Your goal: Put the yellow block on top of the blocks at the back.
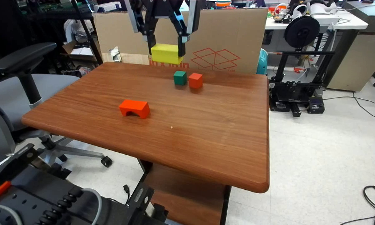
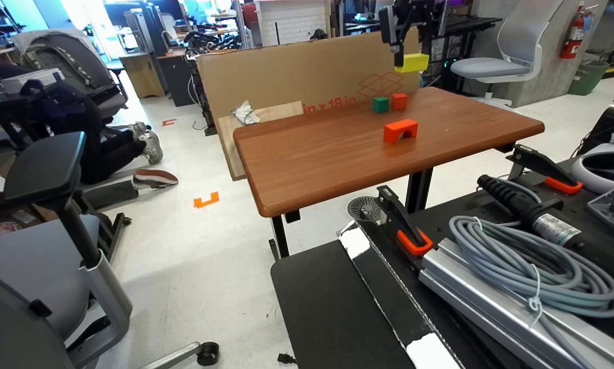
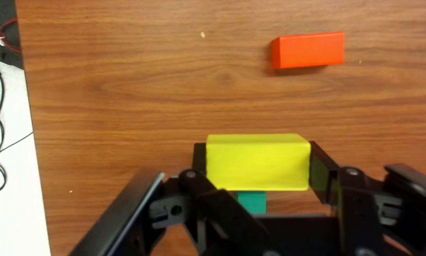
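Note:
The yellow block (image 1: 164, 53) is held level in the air by my gripper (image 1: 166, 50), with a finger against each short end. It also shows in an exterior view (image 2: 414, 62) and in the wrist view (image 3: 258, 165). The dark green cube (image 1: 180, 78) and the orange-red cube (image 1: 195, 80) stand on the table side by side with a small gap, near its back edge. They also show as the green cube (image 2: 380, 105) and orange-red cube (image 2: 399, 101). In the wrist view the green cube (image 3: 254, 203) is partly covered; the orange-red cube is hidden.
A flat orange-red block with an arch cut-out (image 1: 135, 107) stands on the brown table (image 1: 206, 140), nearer the front than the cubes; it also shows in the wrist view (image 3: 310, 51). A cardboard panel (image 1: 228, 40) stands upright behind the table's back edge.

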`<action>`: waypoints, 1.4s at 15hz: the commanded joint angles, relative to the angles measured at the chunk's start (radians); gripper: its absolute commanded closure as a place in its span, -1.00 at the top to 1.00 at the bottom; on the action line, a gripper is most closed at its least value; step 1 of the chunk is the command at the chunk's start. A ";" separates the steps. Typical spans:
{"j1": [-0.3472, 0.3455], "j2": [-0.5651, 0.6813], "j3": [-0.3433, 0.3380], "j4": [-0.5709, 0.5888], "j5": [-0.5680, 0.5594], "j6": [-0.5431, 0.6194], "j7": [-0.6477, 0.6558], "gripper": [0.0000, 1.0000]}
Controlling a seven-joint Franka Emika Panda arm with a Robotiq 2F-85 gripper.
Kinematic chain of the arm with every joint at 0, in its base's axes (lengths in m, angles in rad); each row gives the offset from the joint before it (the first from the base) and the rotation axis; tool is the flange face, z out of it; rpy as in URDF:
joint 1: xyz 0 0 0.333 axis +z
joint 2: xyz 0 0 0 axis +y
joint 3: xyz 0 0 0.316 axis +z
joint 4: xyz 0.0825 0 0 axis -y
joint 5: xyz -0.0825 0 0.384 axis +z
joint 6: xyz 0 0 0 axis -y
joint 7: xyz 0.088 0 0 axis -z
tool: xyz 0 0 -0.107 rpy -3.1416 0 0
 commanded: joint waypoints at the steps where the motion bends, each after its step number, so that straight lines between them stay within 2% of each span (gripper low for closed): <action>1: 0.002 0.101 -0.010 0.165 0.017 -0.073 0.032 -0.16; 9: 0.018 0.278 -0.015 0.381 0.005 -0.136 0.095 -0.16; 21: 0.023 0.404 -0.030 0.543 -0.009 -0.197 0.113 -0.16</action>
